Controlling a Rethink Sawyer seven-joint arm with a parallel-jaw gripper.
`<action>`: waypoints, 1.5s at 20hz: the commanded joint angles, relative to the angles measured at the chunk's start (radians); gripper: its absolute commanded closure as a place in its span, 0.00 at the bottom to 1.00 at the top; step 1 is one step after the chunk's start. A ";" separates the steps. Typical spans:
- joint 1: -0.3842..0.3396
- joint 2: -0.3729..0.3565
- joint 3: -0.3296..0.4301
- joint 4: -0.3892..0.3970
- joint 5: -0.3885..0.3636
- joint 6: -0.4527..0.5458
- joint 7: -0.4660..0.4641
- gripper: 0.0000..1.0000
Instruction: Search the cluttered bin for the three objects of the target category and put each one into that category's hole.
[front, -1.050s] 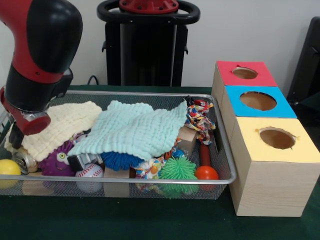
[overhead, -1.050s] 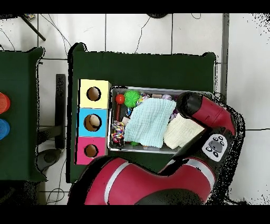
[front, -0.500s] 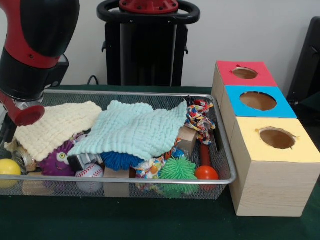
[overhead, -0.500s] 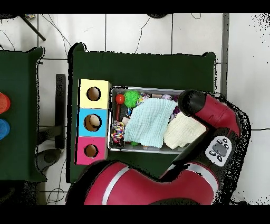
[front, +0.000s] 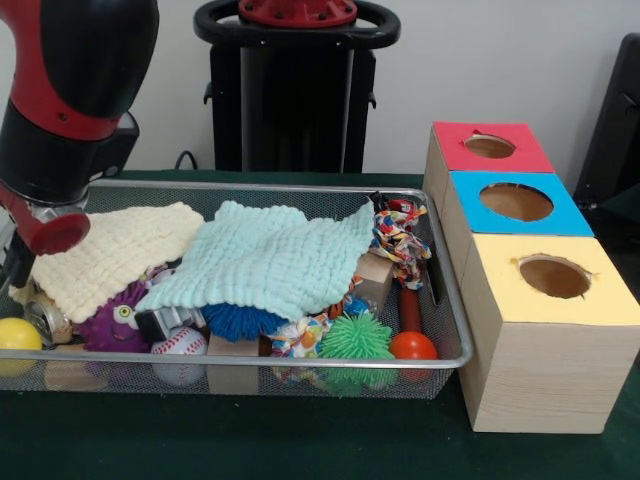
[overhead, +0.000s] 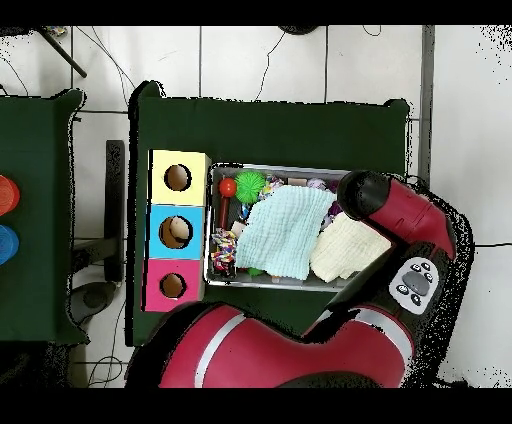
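Lately barely shifted | arm (front: 70, 95) over bin (front: 300, 188) left end, above cream cloth (front: 115, 250) | gripper hidden, grip state untellable | no target lifted yet; holes (front: 516, 201) unfed.

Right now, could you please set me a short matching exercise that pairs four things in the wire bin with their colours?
Things:
1. spiky ball
2. large cloth
3. smooth ball at the bin's corner
4. fuzzy toy with eyes

Colours:
A. purple
B. yellow
C. bright green
D. pale mint

Pairs: 1-C, 2-D, 3-B, 4-A
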 joint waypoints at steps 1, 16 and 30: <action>-0.010 0.035 0.064 0.081 0.019 -0.047 0.241 1.00; -0.047 -0.093 0.184 0.129 -0.118 -0.069 -0.016 1.00; -0.096 -0.191 0.402 0.133 -0.345 -0.043 -0.188 1.00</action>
